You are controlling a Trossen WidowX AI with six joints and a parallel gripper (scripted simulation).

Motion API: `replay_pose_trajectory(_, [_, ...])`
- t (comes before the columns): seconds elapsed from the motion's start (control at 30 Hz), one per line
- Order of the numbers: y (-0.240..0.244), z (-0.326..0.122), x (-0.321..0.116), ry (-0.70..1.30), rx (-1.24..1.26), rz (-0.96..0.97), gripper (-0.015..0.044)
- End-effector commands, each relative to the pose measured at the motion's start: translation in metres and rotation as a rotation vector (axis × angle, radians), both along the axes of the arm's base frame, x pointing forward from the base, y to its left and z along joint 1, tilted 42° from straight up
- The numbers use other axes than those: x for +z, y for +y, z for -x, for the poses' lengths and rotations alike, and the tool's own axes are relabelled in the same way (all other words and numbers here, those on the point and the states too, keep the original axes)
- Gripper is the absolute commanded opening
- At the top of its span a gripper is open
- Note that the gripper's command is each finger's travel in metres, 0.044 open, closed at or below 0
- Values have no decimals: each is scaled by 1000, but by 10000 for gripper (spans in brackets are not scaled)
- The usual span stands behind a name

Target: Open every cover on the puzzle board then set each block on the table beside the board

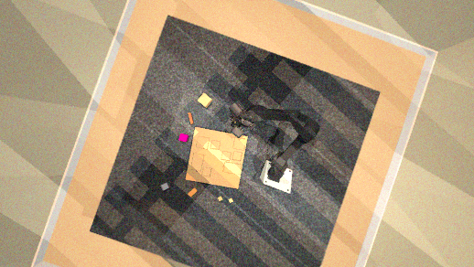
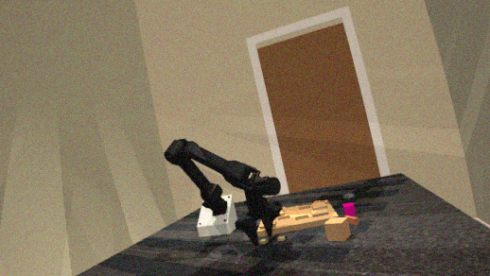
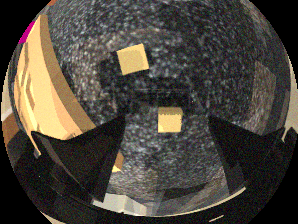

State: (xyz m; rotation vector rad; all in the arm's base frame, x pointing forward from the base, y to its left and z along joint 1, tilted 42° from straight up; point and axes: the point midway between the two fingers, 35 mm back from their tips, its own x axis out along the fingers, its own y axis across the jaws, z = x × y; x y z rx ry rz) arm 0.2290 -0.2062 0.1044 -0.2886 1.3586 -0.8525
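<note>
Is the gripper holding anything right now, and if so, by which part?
Nothing is held: the gripper is open, its fingers apart on either side of a small yellow block.

Top looks down from above, exterior sideways, wrist close over the table; all share the board [image 1: 215, 176] [image 2: 303, 218] [image 3: 52, 112].
</note>
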Motion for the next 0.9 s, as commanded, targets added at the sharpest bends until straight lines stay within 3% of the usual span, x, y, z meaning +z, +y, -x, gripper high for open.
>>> replay_pose_trajectory(0.0, [5,-1,5,-5,-3,0,440])
replay_pose_trajectory(0.87, [57,-10,51,-11,37,-19,440])
